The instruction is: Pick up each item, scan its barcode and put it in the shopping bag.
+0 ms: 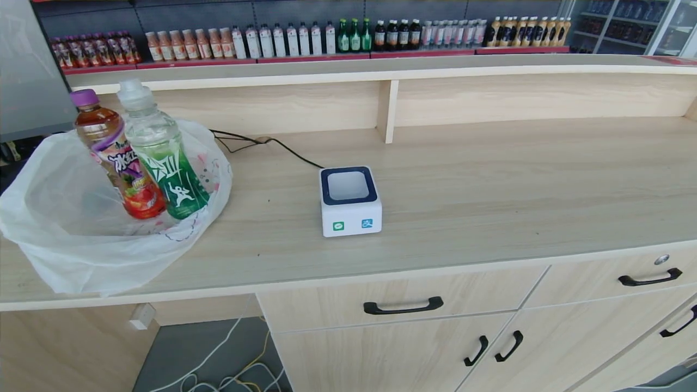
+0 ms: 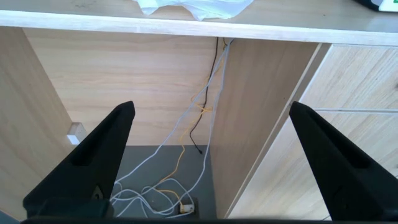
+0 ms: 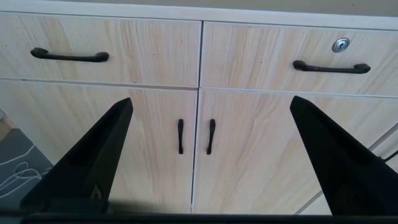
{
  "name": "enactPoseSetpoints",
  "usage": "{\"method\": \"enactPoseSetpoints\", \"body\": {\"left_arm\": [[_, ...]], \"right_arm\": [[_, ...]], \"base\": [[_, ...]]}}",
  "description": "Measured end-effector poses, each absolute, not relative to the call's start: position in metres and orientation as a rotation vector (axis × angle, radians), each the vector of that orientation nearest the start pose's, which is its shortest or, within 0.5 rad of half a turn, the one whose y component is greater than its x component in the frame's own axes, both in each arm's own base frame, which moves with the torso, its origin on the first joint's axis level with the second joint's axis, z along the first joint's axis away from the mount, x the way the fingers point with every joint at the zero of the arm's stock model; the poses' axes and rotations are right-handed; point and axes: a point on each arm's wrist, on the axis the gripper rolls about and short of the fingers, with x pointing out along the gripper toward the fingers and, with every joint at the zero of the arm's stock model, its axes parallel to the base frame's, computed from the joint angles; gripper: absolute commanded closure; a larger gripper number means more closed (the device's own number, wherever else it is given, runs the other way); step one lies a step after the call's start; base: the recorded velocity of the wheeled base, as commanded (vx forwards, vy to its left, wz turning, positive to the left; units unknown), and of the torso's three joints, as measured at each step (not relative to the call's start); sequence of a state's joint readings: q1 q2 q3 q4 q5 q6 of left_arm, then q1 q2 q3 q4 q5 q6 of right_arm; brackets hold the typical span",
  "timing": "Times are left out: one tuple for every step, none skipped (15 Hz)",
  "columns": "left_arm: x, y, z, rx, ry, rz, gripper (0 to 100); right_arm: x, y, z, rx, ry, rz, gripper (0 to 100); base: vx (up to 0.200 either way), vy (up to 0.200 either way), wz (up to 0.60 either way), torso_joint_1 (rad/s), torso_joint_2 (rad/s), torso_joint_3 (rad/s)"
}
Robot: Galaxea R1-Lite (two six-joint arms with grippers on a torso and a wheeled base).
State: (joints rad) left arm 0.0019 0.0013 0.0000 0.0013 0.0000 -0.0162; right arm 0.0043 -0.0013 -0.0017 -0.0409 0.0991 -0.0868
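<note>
Green bottle [image 1: 163,158], purple-capped bottle [image 1: 106,136], white bag [image 1: 60,228].

Shopping bag [image 1: 65,256] partly beyond left edge

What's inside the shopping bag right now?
Two bottles stand leaning inside the shopping bag: a purple-capped tea bottle and a green-labelled bottle, side by side. Crumpled plastic covers the bag's floor, so anything small lying there cannot be seen.

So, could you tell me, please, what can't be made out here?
Head view: any barcode on the tea bottle and green bottle; the facing sides show none.
Head view: where the scanner cable ends, hidden behind the shopping bag.
Left wrist view: most of the bag, cut off by the top edge.
Head view: shelf bottles, labels too small.
</note>
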Motion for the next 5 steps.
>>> {"method": "enactPoseSetpoints", "body": {"left_arm": [[-0.0227, 0.0, 0.0754, -0.016, 0.003, 0.002, 0], [-0.0227, 0.0, 0.0753, -0.016, 0.003, 0.001, 0], [-0.0227, 0.0, 0.0753, -0.017, 0.003, 0.001, 0], [-0.0227, 0.0, 0.0754, -0.016, 0.003, 0.001, 0], [-0.0227, 0.0, 0.0753, -0.016, 0.003, 0.001, 0]], "right_arm": [[-0.0232, 0.0021, 0.0801, -0.089, -0.048, 0.101, 0], [-0.0232, 0.0022, 0.0801, -0.089, -0.048, 0.1, 0], [-0.0232, 0.0021, 0.0801, -0.089, -0.048, 0.101, 0], [-0.0232, 0.0021, 0.0801, -0.09, -0.048, 0.101, 0], [-0.0232, 0.0022, 0.0801, -0.09, -0.049, 0.101, 0]], "base": [[0.0, 0.0, 0.0, 0.0, 0.0, 0.0], [0.0, 0.0, 0.0, 0.0, 0.0, 0.0], [0.0, 0.0, 0.0, 0.0, 0.0, 0.0], [0.0, 0.0, 0.0, 0.0, 0.0, 0.0], [0.0, 0.0, 0.0, 0.0, 0.0, 0.0]]}}
